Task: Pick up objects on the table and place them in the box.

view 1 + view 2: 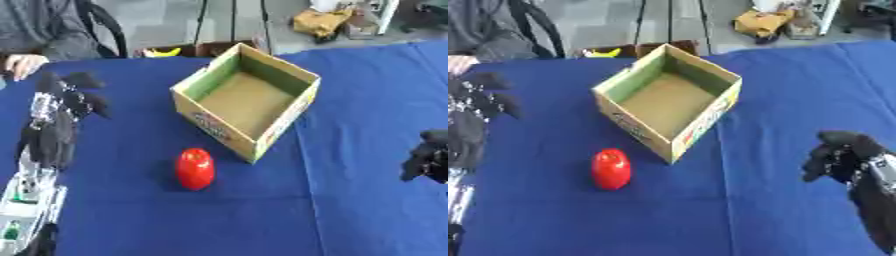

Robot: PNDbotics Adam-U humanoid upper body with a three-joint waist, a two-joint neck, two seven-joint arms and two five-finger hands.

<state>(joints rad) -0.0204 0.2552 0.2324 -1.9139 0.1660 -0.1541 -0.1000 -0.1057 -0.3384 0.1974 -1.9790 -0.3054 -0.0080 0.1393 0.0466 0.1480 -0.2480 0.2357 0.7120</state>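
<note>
While the red object (195, 168) sits ungrasped at lower centre beside the empty box (248, 102), you keep your left hand (68, 102), fingers spread and holding nothing, still at the left edge

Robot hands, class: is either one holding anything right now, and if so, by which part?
Nothing is held. The left robot hand and right robot hand are both empty; the red object stands untouched on the table beside the box.
</note>
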